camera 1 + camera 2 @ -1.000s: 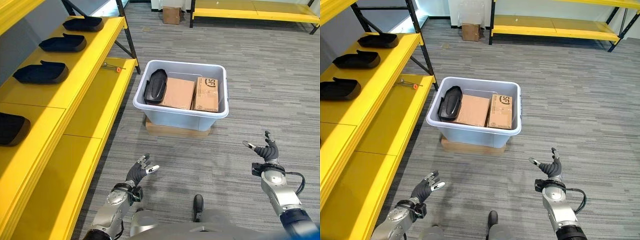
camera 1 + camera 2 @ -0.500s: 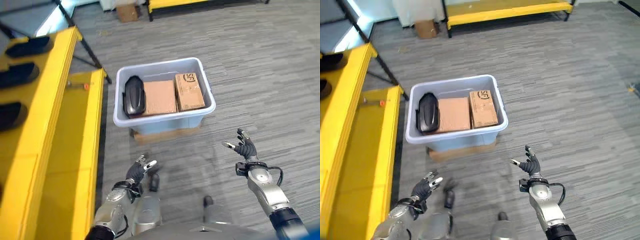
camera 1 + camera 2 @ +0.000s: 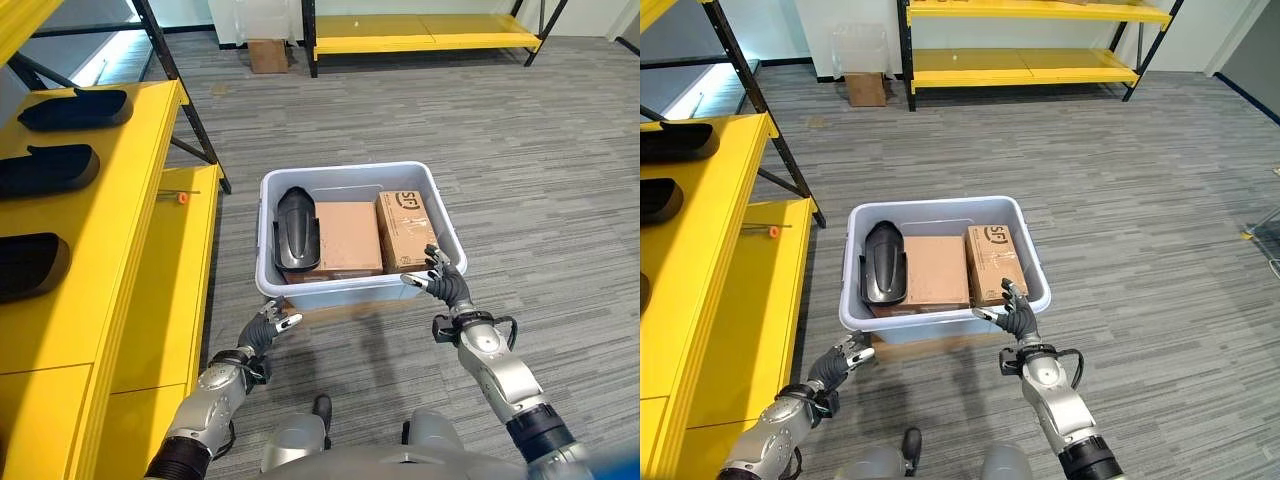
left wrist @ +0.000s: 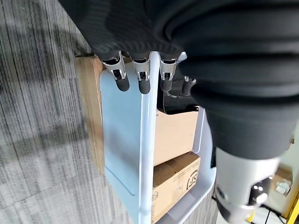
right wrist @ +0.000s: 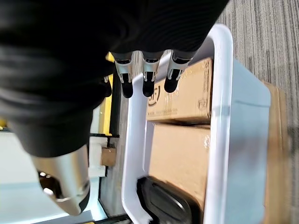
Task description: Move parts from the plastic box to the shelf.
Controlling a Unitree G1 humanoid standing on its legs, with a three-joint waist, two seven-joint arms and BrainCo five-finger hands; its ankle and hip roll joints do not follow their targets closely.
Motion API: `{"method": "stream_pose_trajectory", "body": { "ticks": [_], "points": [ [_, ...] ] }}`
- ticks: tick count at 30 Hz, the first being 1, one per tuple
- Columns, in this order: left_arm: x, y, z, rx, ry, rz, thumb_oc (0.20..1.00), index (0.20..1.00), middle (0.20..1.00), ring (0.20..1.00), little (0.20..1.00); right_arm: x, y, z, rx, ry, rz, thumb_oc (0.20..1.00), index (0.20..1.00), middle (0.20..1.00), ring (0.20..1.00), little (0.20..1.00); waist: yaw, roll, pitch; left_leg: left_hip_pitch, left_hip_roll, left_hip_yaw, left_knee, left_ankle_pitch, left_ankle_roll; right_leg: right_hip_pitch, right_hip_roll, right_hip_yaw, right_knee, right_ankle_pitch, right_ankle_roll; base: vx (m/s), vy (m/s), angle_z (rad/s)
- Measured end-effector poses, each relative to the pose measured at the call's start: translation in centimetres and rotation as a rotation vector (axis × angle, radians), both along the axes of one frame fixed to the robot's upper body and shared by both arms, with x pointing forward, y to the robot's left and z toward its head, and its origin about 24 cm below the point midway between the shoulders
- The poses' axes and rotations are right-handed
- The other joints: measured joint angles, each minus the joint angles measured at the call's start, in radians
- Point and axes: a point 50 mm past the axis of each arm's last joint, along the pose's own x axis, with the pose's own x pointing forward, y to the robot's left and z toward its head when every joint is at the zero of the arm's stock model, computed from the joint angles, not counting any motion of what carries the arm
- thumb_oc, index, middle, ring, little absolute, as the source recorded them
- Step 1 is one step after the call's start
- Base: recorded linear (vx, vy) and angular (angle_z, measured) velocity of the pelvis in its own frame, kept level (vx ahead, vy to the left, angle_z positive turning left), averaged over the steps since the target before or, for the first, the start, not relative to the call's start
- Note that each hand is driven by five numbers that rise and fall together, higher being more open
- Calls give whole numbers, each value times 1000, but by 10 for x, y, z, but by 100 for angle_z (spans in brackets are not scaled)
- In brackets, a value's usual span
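Both of your hands have come up to the near side of the pale grey plastic box since a second ago, when they hung well short of it over the carpet. Your left hand sits just below the box's near left corner, fingers spread and relaxed, holding nothing; your right hand is at the near right corner beside the rim, fingers straight and splayed, also empty. You can see the box resting on a flat brown cardboard pad on the grey striped carpet. Inside, one black moulded plastic part, long and rounded with a glossy ridged back, lies along the left wall, next to two brown cardboard cartons. On your left, the yellow shelf already carries similar black parts. Farther back stand a small cardboard box and another yellow rack.
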Motion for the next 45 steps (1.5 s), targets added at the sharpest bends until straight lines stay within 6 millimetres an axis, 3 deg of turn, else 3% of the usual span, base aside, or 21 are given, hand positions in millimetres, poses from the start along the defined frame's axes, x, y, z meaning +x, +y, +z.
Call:
{"method": "stream_pose_trajectory", "body": {
  "ticks": [3,4,6,10,12,13,14,16,18,20,24,28,30,31,32,35,37,38,39,42,45],
  "points": [
    [-5,2,-2,4,15,0,1000,1000,1000,1000,1000,-2,-2,-2,-9,8,-13,1000,1000,1000,1000,1000,-8,-9,-8,14,-3,-17,-41,16,-10,-7,78,-31,-199,-45,-62,260,-228,19],
    [-3,-1,-2,-2,12,-5,1000,1000,1000,1000,1000,-1,-3,-1,-12,-6,-30,1000,1000,1000,1000,1000,-7,-9,-7,10,-5,-36,-46,2,-17,4,76,-55,-513,8,-68,273,-300,34],
    [-5,-6,-7,1,29,-16,1000,1000,1000,1000,1000,-6,-5,-6,-14,8,-43,1000,1000,1000,1000,1000,-21,-4,-3,30,-10,-72,-37,-20,-20,2,28,-50,-679,98,-44,203,-238,55],
    [-28,-3,-18,13,79,-1,1000,1000,1000,1000,1000,-12,-5,-15,-21,44,-49,1000,1000,1000,1000,1000,-15,-11,-11,92,-1,-91,-50,-46,-35,-1,-4,-33,-618,148,-40,175,-174,31],
    [-41,0,-24,24,113,20,1000,1000,1000,1000,1000,-12,-6,-16,-24,49,-55,1000,1000,1000,1000,1000,-6,-44,-29,123,-8,-111,-65,-70,-70,62,3,-51,-628,173,-63,173,-137,26],
    [-42,-5,-27,9,125,34,1000,1000,1000,1000,1000,-10,-10,-14,-39,44,-61,1000,1000,1000,1000,1000,3,-26,-25,138,17,-113,-62,-82,-86,90,28,-55,-661,216,-116,168,-101,2],
    [-44,-9,-27,-4,120,32,1000,1000,1000,1000,1000,-9,-12,-13,-49,38,-64,1000,1000,1000,1000,1000,7,-7,-25,135,32,-97,-49,-85,-97,107,50,-57,-690,229,-133,170,-96,-11],
    [-42,-10,-24,-17,90,42,1000,1000,1000,1000,1000,-8,-15,-12,-63,41,-63,1000,1000,1000,1000,1000,10,12,-19,131,49,-65,0,-97,-120,146,75,-65,-730,233,-159,142,-82,-12],
    [-36,-14,-16,-62,37,59,1000,1000,1000,1000,1000,-10,-21,-14,-83,64,-68,1000,1000,1000,1000,1000,5,1,-14,112,49,-63,32,-122,-127,180,73,-68,-750,221,-179,115,-79,13],
    [-14,-23,10,-138,-115,53,1000,1000,1000,1000,1000,-9,-35,-13,-109,69,-93,1000,1000,1000,1000,1000,5,32,-4,102,86,-45,-73,-60,-130,193,116,-80,-751,200,-182,131,-118,1],
    [-6,-21,18,-139,-158,49,1000,1000,1000,1000,1000,-19,-33,-22,-97,111,-94,1000,1000,1000,1000,1000,-19,22,-4,105,106,-59,-103,-46,-135,197,126,-111,-751,176,-172,156,-156,14],
    [-3,-20,22,-169,-177,68,1000,1000,1000,1000,1000,-20,-28,-20,-65,105,-99,1000,1000,1000,1000,1000,-18,45,11,96,92,-51,-86,-44,-137,200,119,-117,-751,172,-171,50,-10,9],
    [9,-24,35,-180,-248,47,1000,1000,1000,1000,1000,-19,-31,-20,-73,101,-114,1000,1000,1000,1000,1000,-22,53,31,51,65,-55,-2,-44,-137,212,82,-135,-751,163,-160,96,238,51],
    [16,-25,45,-184,-298,33,1000,1000,1000,1000,1000,-17,-31,-18,-81,93,-118,1000,1000,1000,1000,1000,-22,34,58,30,56,-58,41,-72,-163,226,51,-141,-752,173,-187,61,341,68],
    [21,-23,55,-173,-341,14,1000,1000,1000,1000,1000,-15,-30,-16,-78,82,-122,1000,1000,1000,1000,1000,-28,32,70,10,90,7,78,-110,-172,234,33,-166,-750,160,-190,-10,273,50],
    [36,-26,73,-180,-425,-11,1000,1000,1000,1000,1000,-11,-39,-11,-79,53,-159,1000,1000,1000,1000,1000,-56,51,89,-5,246,142,3,-76,-191,232,18,-179,-726,137,-154,14,288,36],
    [48,-32,83,-189,-466,-11,1000,1000,1000,1000,1000,-3,-49,-2,-91,3,-187,1000,1000,1000,1000,1000,-87,89,93,-1,253,139,-66,-47,-170,212,-9,-168,-706,138,-112,86,195,-8],
    [50,-33,85,-193,-474,-12,1000,1000,1000,1000,1000,-2,-53,0,-88,-6,-197,1000,1000,1000,1000,1000,-100,111,87,9,246,130,-86,-4,-185,210,-7,-163,-707,145,-90,99,133,-24],
    [51,-32,86,-190,-475,-11,1000,1000,1000,1000,1000,-3,-53,0,-68,-3,-206,1000,1000,1000,1000,1000,-100,106,92,19,230,126,-97,41,-204,215,-22,-154,-712,149,-75,140,146,-37],
    [46,-20,87,-121,-471,-19,1000,1000,1000,1000,1000,-21,-39,-12,6,44,-199,1000,1000,1000,1000,1000,-104,11,78,70,141,146,-139,62,-195,230,-103,-115,-726,165,-46,142,118,-17],
    [40,-9,80,-10,-420,-10,1000,1000,1000,1000,1000,-23,-14,-17,44,72,-119,1000,1000,1000,1000,1000,-96,-10,72,91,135,153,-138,54,-185,232,-105,-118,-703,169,-41,83,33,-5]
  ]
}}
